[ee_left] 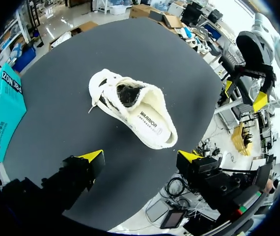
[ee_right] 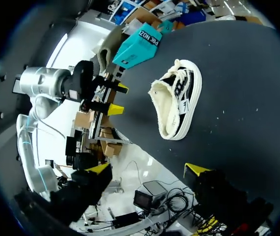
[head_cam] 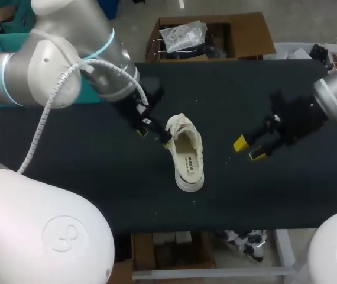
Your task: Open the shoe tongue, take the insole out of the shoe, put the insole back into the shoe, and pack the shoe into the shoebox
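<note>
Closest to the eye, from above, bulks the robot's white housing (head_cam: pixel 38 231) at seven o'clock, with the dark table (head_cam: pixel 68 165) stretching beyond it. Near the table's middle sits the white shoe (head_cam: pixel 186 155), upright on its sole, laced toe toward twelve o'clock and heel toward six, the insole (head_cam: pixel 186 163) lying inside it. The left gripper (head_cam: pixel 154 137) hangs at the shoe's ten o'clock with its fingers spread; one yellow tip looks to be right against the toe, though from here I cannot say that it touches. The right gripper (head_cam: pixel 248 148) is off at the shoe's three o'clock, well apart, fingers parted and holding nothing. From the left wrist, the left gripper (ee_left: pixel 141 156) stands wide open with only the table between its tips, and the shoe (ee_left: pixel 132 110) lies just ahead, its mouth gaping and the insole (ee_left: pixel 150 123) showing within. The teal shoebox (ee_left: pixel 2 113) lies at the table's edge off to one side, and the right gripper (ee_left: pixel 244 94) hangs beyond the shoe. From the right wrist, the right gripper (ee_right: pixel 147 169) is likewise wide and empty, the shoe (ee_right: pixel 177 105) ahead of it, with the left gripper (ee_right: pixel 118 99) and the shoebox (ee_right: pixel 140 46) farther on.
</note>
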`<control>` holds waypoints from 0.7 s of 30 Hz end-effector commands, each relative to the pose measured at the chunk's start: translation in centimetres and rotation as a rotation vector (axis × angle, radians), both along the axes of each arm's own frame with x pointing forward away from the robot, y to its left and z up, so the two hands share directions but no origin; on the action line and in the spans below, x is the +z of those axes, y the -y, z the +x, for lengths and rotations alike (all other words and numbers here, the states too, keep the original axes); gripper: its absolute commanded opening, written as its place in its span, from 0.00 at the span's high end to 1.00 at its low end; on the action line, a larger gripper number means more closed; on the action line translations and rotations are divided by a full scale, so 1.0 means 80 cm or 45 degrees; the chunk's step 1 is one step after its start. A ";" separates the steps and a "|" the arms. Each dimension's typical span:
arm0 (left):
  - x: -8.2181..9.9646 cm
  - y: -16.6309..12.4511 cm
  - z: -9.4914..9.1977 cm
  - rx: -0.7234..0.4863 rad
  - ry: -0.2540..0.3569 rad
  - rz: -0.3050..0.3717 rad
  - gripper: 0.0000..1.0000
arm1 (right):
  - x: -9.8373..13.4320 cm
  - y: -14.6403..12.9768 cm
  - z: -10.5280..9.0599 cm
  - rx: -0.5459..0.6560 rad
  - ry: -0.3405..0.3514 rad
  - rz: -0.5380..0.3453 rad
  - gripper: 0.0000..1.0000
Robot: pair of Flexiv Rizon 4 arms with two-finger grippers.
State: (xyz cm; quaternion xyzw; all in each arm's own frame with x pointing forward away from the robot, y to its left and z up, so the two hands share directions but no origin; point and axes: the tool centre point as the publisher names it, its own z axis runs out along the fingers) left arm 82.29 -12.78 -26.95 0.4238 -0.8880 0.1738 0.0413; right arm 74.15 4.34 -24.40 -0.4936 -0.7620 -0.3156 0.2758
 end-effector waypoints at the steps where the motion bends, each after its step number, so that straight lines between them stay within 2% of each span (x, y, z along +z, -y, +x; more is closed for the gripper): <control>1: -0.041 0.043 0.017 0.448 -0.474 0.427 0.00 | 0.002 -0.004 0.012 0.182 0.109 -0.108 0.00; 2: -0.046 0.047 0.018 0.519 -0.457 0.478 0.00 | 0.002 -0.002 0.014 0.229 0.142 -0.148 0.00; 4: -0.053 0.052 0.017 0.511 -0.482 0.446 0.00 | 0.003 0.002 0.013 0.314 0.212 -0.173 0.00; 6: -0.058 0.053 0.015 0.608 -0.469 0.488 0.00 | 0.005 0.008 0.010 0.410 0.310 -0.197 0.00; 9: -0.067 0.052 0.015 0.653 -0.489 0.465 0.00 | 0.007 0.019 0.001 0.530 0.461 -0.196 0.00; 11: -0.071 0.048 0.020 0.678 -0.508 0.431 0.00 | 0.009 0.025 -0.002 0.534 0.506 -0.233 0.00; 15: -0.079 0.047 0.027 0.737 -0.525 0.401 0.00 | 0.012 0.029 -0.007 0.678 0.595 -0.263 0.00; 18: -0.083 0.049 0.029 0.765 -0.517 0.388 0.00 | 0.012 0.031 -0.007 0.750 0.606 -0.277 0.00; 21: -0.086 0.052 0.031 0.789 -0.486 0.381 0.18 | 0.012 0.031 -0.007 0.813 0.603 -0.298 0.00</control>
